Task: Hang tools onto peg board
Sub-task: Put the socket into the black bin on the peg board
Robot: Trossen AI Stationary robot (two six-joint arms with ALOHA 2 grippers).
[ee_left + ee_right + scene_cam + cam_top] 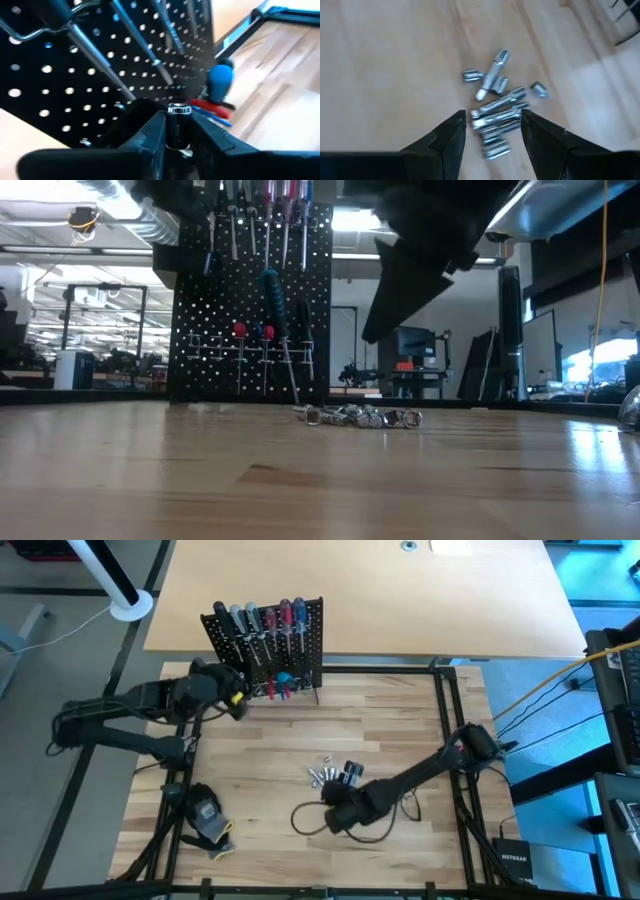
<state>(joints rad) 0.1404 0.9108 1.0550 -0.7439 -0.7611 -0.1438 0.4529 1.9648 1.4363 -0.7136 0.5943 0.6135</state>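
Observation:
The black peg board point(272, 640) stands upright at the table's far side, with several screwdrivers hanging on it, and it also shows in the low view point(250, 310). My left gripper point(238, 700) is at the board's lower left, shut on a small silver bit point(178, 125) just in front of the panel point(100, 65). Several silver bits point(328, 775) lie in a heap on the table's middle. My right gripper point(492, 125) is open above the heap point(495, 100), one finger on each side of its near end, touching nothing I can see. My left gripper pinches the small bit by its sides point(177, 135) between its two fingers. The bit stands upright in the hold, its open silver top end point(178, 109) sticking out past the fingertips toward the peg board. It is lifted clear of the table.
A grey-black glove with yellow trim point(207, 820) lies at the near left. A dark cable loop point(310, 820) lies by my right arm. A blue-handled tool point(220, 80) and red-handled ones point(210, 106) sit low on the board. A pale wooden tabletop point(400, 600) lies behind it.

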